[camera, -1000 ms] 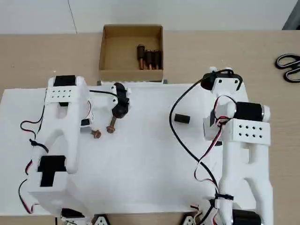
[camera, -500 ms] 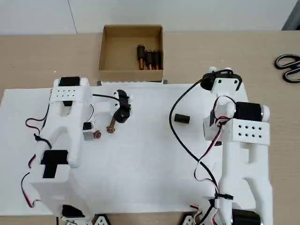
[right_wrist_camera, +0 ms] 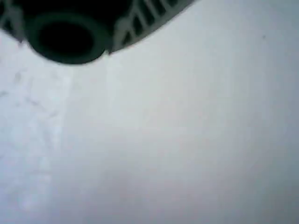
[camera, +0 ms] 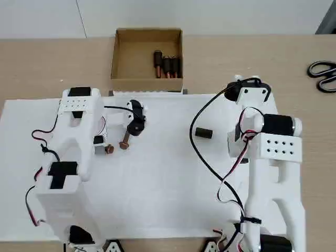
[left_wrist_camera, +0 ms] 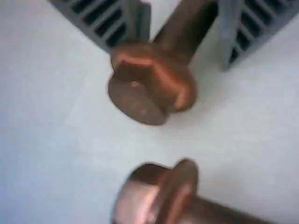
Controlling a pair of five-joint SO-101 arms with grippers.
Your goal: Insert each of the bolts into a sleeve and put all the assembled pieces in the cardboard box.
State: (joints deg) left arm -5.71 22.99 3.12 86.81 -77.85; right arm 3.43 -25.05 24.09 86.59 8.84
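- Left gripper point(left_wrist_camera: 182, 49) is open around the shank of a copper bolt point(left_wrist_camera: 149, 88); the two grey ribbed fingers point(left_wrist_camera: 110, 21) stand on each side of the shank.
- This bolt lies with its hexagonal head against the white sheet point(camera: 168, 199) and its shank between the jaws.
- One second bolt point(left_wrist_camera: 161, 196) lies flat on the sheet just beside the first one, apart from it, and nothing holds it.
- Right gripper point(right_wrist_camera: 65, 32) grips a black sleeve point(right_wrist_camera: 65, 42) between its ribbed fingers, and the open hole of the sleeve faces the wrist camera, above the sheet.
- One loose sleeve point(camera: 203, 133) lies on its side on the sheet between the two arms, nearer to the right arm.
- At the far edge of the sheet stands the cardboard box point(camera: 134, 58), open on top.
- Three assembled pieces point(camera: 167, 64) lie side by side in the box, against its right wall.
- Under the sheet is the wooden table point(camera: 52, 58), and black scissors point(camera: 323, 73) lie on it at the far right, well apart from the rest.
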